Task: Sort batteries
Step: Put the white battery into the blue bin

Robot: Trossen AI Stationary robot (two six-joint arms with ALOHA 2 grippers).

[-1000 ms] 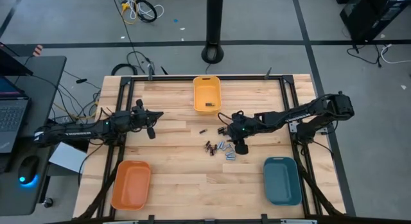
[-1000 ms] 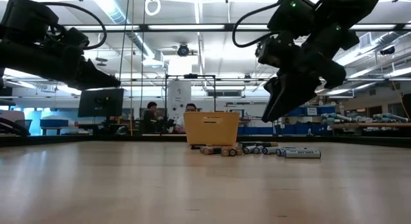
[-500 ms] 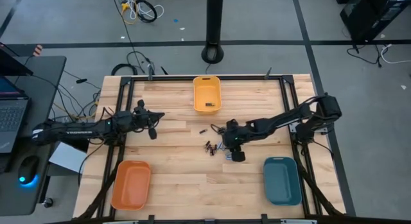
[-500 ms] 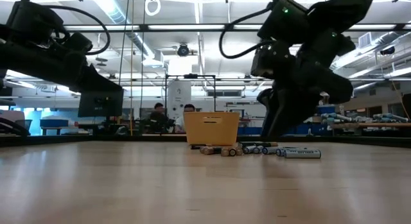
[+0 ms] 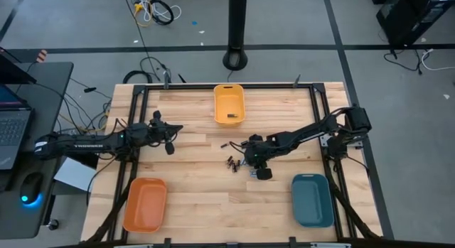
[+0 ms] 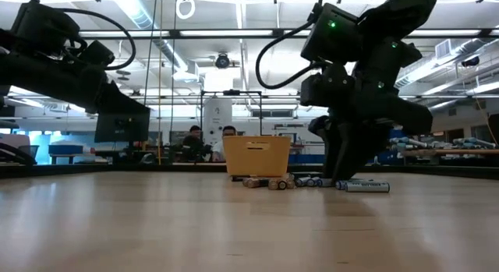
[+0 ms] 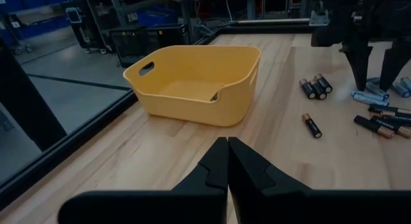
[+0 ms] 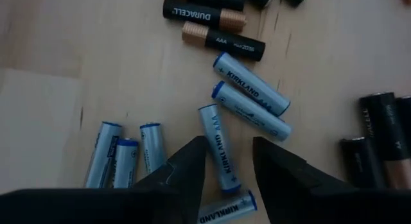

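The batteries [image 5: 240,163] lie loose in a small heap on the middle of the wooden table, some black with copper ends [image 8: 221,41], some pale silvery-blue [image 8: 250,84]. My right gripper [image 5: 254,165] points steeply down over the heap, open. Its fingers stand on either side of one pale blue battery [image 8: 217,144] that lies flat on the table; I cannot tell whether they touch it. My left gripper [image 7: 228,150] hangs shut above the table's left part, holding nothing.
A yellow bin [image 5: 229,104] stands at the far edge with a dark battery [image 5: 231,117] inside. An orange bin [image 5: 145,204] sits near left, a teal bin [image 5: 311,199] near right. One black battery [image 5: 223,144] lies apart from the heap.
My right gripper has come down onto the heap of batteries, tipping more steeply downward. The batteries lie where they were.
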